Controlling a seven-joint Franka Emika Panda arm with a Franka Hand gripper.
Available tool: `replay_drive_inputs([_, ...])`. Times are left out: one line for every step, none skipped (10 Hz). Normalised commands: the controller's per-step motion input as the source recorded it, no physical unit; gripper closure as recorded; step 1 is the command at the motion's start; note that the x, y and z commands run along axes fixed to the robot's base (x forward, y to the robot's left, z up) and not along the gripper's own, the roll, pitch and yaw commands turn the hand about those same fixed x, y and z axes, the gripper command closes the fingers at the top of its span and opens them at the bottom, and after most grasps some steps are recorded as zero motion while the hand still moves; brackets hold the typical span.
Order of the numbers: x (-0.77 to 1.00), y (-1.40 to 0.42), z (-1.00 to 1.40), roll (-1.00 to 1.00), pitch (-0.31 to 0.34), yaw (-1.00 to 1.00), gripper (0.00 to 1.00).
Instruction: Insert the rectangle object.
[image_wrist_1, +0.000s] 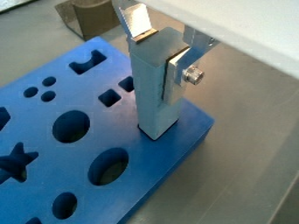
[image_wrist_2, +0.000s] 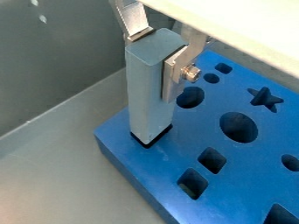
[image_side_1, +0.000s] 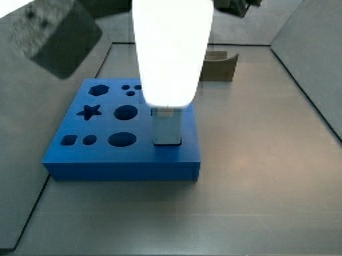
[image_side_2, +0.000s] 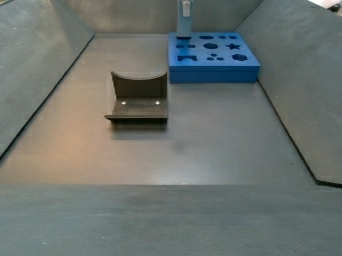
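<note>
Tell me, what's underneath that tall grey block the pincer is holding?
The rectangle object, upright in the pincer, has its lower end in a dark hole near the corner of the blue board. The hole's bottom is covered, so its depth cannot be seen.

no readable text, labels, numbers anywhere

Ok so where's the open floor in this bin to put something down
Most bare floor lies in front of the dark olive holder, toward the camera in a side view. A narrower strip runs between holder and blue board. The far corner is crowded: the gripper holds the rectangle object upright in a hole at the board's corner.
</note>
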Motion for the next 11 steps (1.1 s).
replay_drive_inputs([0.0, 0.0, -0.41, 0.12, 0.0, 0.07, 1.0])
replay_drive_inputs([0.0, 0.0, -0.47, 0.11, 0.0, 0.06, 1.0])
replay_drive_inputs([0.17, -0.04, -0.56, 0.12, 0.013, 0.02, 1.0])
replay_drive_inputs([0.34, -0.11, -0.6, 0.13, 0.059, 0.0, 1.0])
replay_drive_inputs([0.28, -0.05, -0.63, 0.12, 0.049, 0.0, 1.0])
replay_drive_inputs([0.25, -0.02, -0.65, 0.1, 0.049, 0.0, 1.0])
replay_drive_inputs([0.18, -0.05, -0.66, 0.09, 0.034, 0.0, 1.0])
replay_drive_inputs([0.09, -0.09, -0.69, 0.06, 0.0, 0.0, 1.0])
replay_drive_inputs([0.02, -0.05, -0.45, -0.01, 0.0, -0.02, 1.0])
replay_drive_inputs([0.0, 0.0, -0.18, -0.15, -0.036, 0.0, 1.0])
replay_drive_inputs([0.0, 0.0, 0.0, 0.0, 0.0, 0.0, 1.0])
